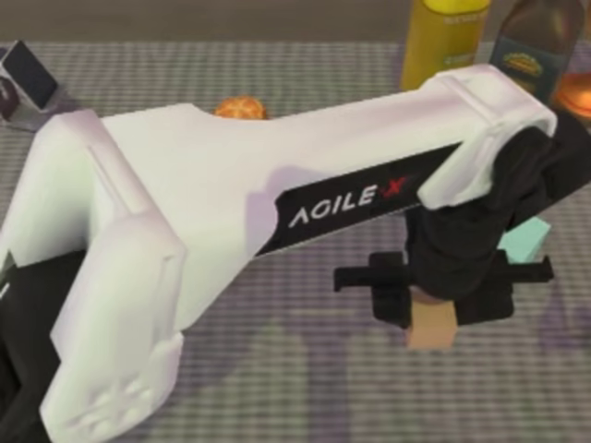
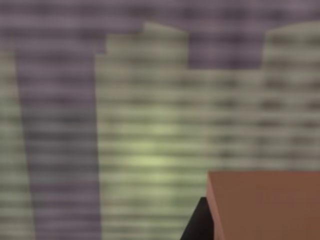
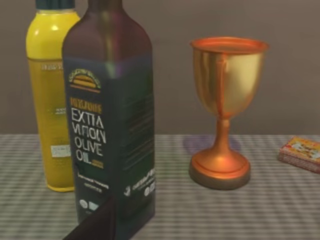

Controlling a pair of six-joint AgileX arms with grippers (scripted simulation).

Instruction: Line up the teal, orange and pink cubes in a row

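My left pincer [image 1: 434, 309] holds matte dark orange cube [image 1: 430, 325] near right edge; careless release knocks pale teal cube [image 1: 522, 242].

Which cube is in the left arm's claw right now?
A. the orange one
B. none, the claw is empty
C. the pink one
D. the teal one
A. In the top view the left claw reaches to the table's right side with the orange cube between its fingers, while the teal cube sits apart, half hidden beside the arm.
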